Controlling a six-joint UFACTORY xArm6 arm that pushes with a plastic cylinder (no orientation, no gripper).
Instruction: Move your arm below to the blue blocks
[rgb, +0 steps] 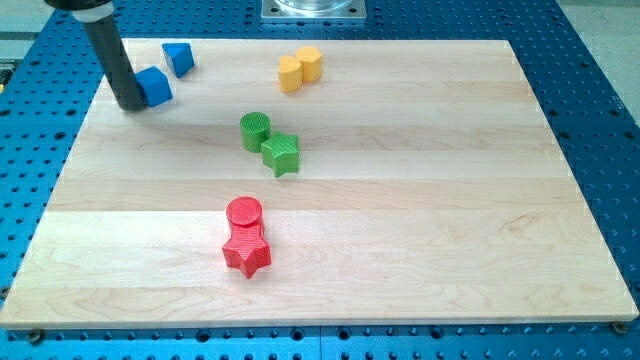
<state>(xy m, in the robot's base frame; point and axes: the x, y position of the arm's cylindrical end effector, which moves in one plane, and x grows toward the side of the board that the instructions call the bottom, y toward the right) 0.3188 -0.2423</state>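
At the wooden board's top-left corner, my tip is seen touching the left side of a blue cube-like block. No pincer is fitted, only a dark rod, so no open or closed state can be told. A second blue angular block is placed up-right of the tip. Yellow blocks, green blocks and red blocks are spread well right and below.

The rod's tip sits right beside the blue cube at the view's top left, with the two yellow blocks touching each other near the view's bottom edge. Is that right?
Not quite. The camera view shows my tip right beside the blue cube at the view's top left, and the two yellow blocks do touch each other, but they sit near the view's top edge, not the bottom. The red blocks are the ones nearest the bottom.
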